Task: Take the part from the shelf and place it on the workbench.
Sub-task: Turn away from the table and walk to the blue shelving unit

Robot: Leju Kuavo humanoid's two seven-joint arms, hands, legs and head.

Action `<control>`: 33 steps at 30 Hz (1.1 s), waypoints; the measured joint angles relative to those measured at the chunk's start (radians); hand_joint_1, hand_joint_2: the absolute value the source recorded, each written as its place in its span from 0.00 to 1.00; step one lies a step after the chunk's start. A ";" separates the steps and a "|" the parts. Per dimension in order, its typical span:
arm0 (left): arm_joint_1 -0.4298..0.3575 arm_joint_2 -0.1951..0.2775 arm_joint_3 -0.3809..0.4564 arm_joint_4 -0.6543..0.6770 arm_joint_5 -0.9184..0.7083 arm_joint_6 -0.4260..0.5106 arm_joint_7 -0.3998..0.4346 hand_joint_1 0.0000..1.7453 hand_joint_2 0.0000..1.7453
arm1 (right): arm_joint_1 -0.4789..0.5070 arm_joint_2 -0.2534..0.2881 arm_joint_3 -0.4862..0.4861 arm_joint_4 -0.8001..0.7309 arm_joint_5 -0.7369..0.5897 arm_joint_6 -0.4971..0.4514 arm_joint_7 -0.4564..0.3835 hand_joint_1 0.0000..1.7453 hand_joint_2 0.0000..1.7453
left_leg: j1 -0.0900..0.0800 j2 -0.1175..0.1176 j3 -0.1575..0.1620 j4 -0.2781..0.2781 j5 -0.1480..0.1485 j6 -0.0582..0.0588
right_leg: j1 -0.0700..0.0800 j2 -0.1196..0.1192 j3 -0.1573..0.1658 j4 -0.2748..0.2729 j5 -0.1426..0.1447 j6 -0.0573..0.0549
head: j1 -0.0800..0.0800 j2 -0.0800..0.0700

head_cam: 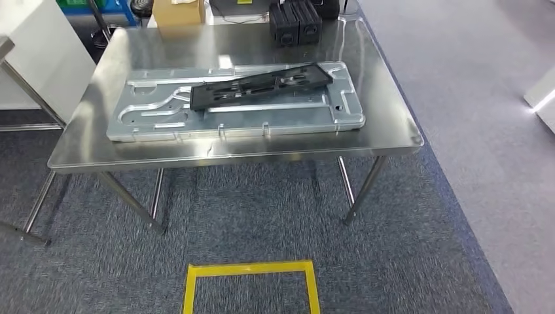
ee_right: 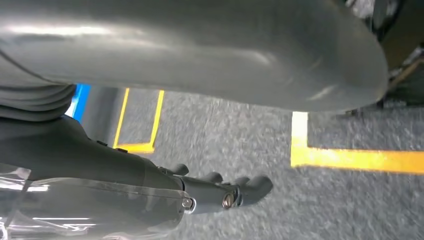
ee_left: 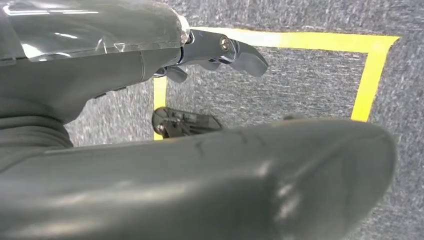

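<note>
The black part (head_cam: 260,84) already lies on the silver panel (head_cam: 157,118) on the counter (head_cam: 386,131). Your left hand (ee_left: 220,50) and right hand (ee_right: 220,192) hang over carpet, fingers loosely extended, holding nothing. Keep both arms low and clear of the counter edge as you step away.

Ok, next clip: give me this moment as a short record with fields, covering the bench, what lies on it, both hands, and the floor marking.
workbench: steel table, seen from the head view
on it: large silver metal panel lying flat; black part resting on top of the panel, at a slant
far edge: black boxes and a cardboard box
left hand: holds nothing, hangs over the carpet
right hand: holds nothing, hangs over the carpet
floor: yellow tape square on grey carpet in front of the bench
</note>
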 joint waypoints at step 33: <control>-0.009 0.006 -0.020 0.000 -0.023 -0.013 -0.006 0.00 0.00 | -0.002 0.003 0.019 0.003 0.085 0.020 0.012 0.00 0.00 | -0.007 0.029 -0.032 0.018 0.007 0.015 | -0.008 -0.031 -0.028 0.138 -0.129 0.013 | 0.006 0.000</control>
